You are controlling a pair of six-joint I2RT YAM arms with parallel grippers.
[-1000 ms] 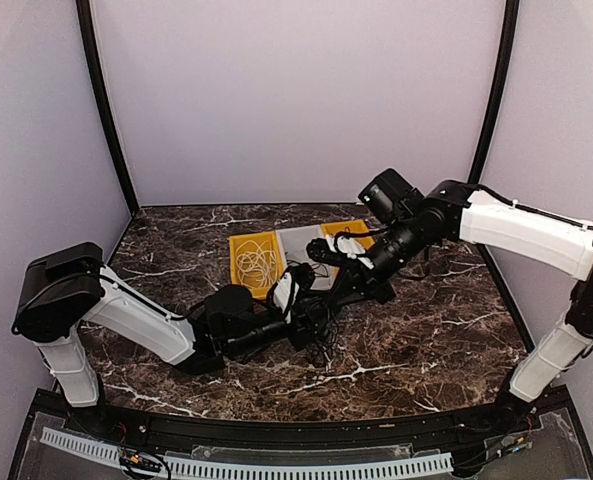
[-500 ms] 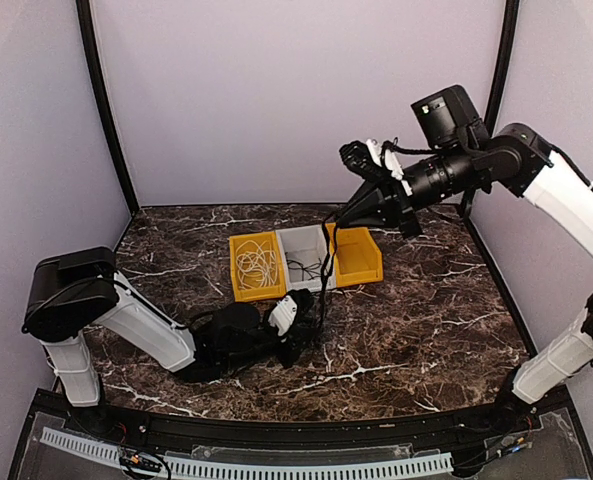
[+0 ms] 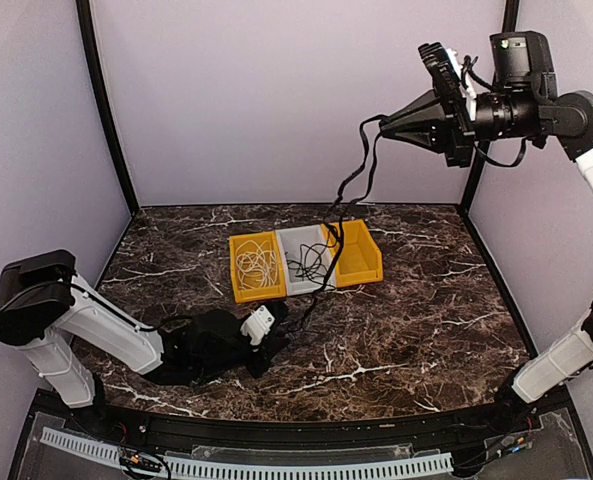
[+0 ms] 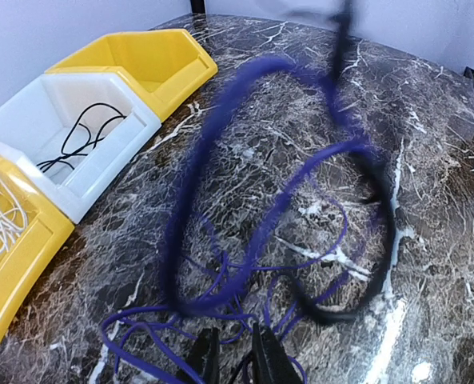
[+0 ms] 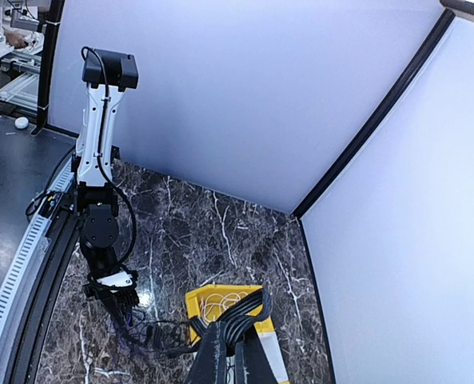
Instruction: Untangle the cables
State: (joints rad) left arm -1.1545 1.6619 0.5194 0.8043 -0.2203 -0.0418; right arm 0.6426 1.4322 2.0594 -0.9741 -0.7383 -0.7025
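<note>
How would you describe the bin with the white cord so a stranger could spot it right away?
Three bins stand in a row mid-way across the dark marble table. Take the yellow bin at the left end, next to the white bin. It alone holds a loose coil of white cord; the other yellow bin has none.

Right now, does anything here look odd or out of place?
Yes. A dark cable is strung through the air. It runs from the closed jaws of the right arm, raised high, down past the bins to messy loops on the table at the left arm's jaws.
</note>
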